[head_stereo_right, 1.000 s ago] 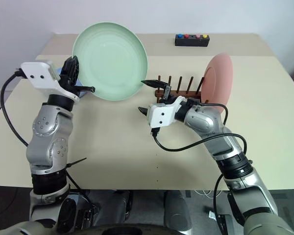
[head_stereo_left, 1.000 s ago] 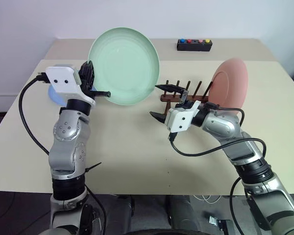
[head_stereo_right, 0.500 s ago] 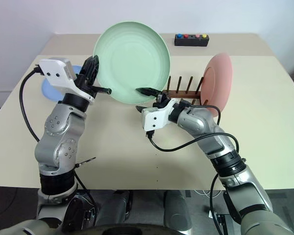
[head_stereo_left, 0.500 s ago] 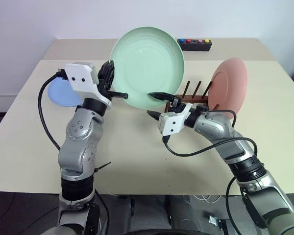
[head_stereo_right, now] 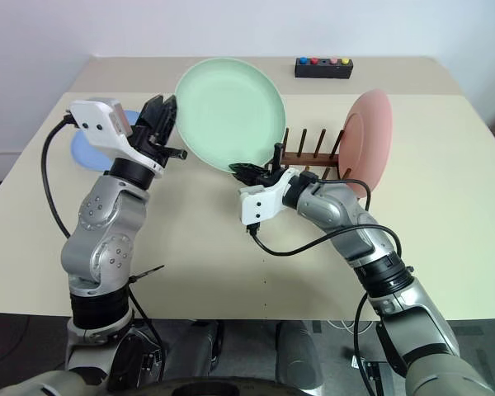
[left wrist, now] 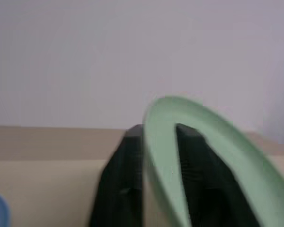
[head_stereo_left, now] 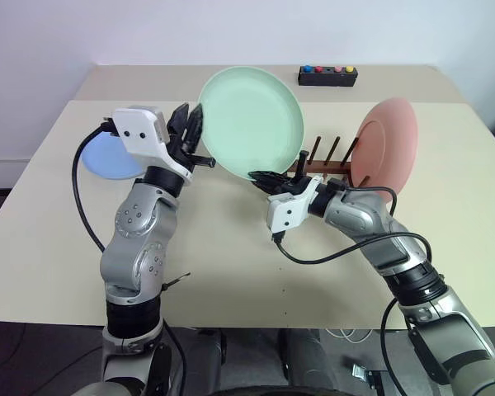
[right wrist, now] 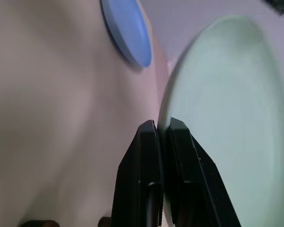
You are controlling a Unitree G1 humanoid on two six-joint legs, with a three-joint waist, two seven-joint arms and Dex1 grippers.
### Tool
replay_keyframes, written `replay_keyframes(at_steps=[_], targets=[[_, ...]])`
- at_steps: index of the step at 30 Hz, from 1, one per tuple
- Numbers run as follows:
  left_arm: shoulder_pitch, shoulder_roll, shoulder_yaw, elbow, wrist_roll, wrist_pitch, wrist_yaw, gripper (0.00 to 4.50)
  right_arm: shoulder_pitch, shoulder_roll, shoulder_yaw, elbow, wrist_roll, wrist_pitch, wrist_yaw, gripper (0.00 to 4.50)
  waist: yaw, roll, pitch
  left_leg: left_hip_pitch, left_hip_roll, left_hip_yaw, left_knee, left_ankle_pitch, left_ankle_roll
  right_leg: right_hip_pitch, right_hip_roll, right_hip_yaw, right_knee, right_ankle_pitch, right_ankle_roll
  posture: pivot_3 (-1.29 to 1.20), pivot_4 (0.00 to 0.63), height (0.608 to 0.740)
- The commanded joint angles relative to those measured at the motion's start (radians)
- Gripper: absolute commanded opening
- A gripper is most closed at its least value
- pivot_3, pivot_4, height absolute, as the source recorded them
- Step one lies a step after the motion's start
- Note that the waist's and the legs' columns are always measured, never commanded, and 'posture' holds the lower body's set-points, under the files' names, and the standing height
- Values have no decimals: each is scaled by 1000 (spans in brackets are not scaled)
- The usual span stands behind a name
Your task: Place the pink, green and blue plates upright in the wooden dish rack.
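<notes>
1. Left of the dark wooden peg rack [head_stereo_left: 326, 163], the right gripper [head_stereo_left: 262, 176] pinches the round mint-green plastic plate [head_stereo_left: 252, 122].
2. Confirm that pinch before withdrawing the slightly open left gripper [head_stereo_left: 193, 142].

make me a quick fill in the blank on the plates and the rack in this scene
1. The plate held up between the two grippers is ____.
2. The pink plate stands upright in the wooden ____.
3. The plate lying flat on the table is ____.
4. The right gripper has its jaws shut on the rim of the ____ plate.

Missing words: green; rack; blue; green
</notes>
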Motion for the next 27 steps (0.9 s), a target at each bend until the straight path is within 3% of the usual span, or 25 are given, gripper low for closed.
replay_keyframes(at_steps=[1,4,9,14,17,21,27], targets=[[-37,-36,75,-50,-74,-55,25,3031,-30,2,-17,-24,-9,-16,-31,0,-1,0,0,0,0,0,0,0,0,0,0,0,0,0,0,0,150,740],[-91,-75,160,-49,-151,-87,78,4489,-35,1,-22,-23,-9,-22,-39,0,0,-1,0,0,0,0,0,0,0,0,0,0,0,0,0,0,150,740],[-129,-22,241,-13,-137,-132,111,4489,-54,8,-62,-32,43,-29,-59,0,-1,-1,0,0,0,0,0,0,0,0,0,0,0,0,0,0,150,740],[-78,65,266,42,-112,-137,74,4489,-73,60,-171,-120,360,89,16,0,-2,-1,0,0,0,0,0,0,0,0,0,0,0,0,0,0,150,740],[3,119,223,68,-102,-123,-6,4489,-65,76,-275,-214,635,309,79,0,-1,-1,0,0,0,0,0,0,0,0,0,0,0,0,0,0,150,740],[166,249,71,54,-51,-135,-223,4489,-9,42,-437,-339,1009,631,102,0,2,-1,0,0,0,-1,-1,0,0,1,0,0,0,0,0,0,150,740],[289,313,-30,28,-90,-126,-400,4489,63,-2,-549,-418,1221,826,74,0,-3,1,1,0,1,0,-2,0,1,0,0,0,0,-2,-4,0,150,740]])
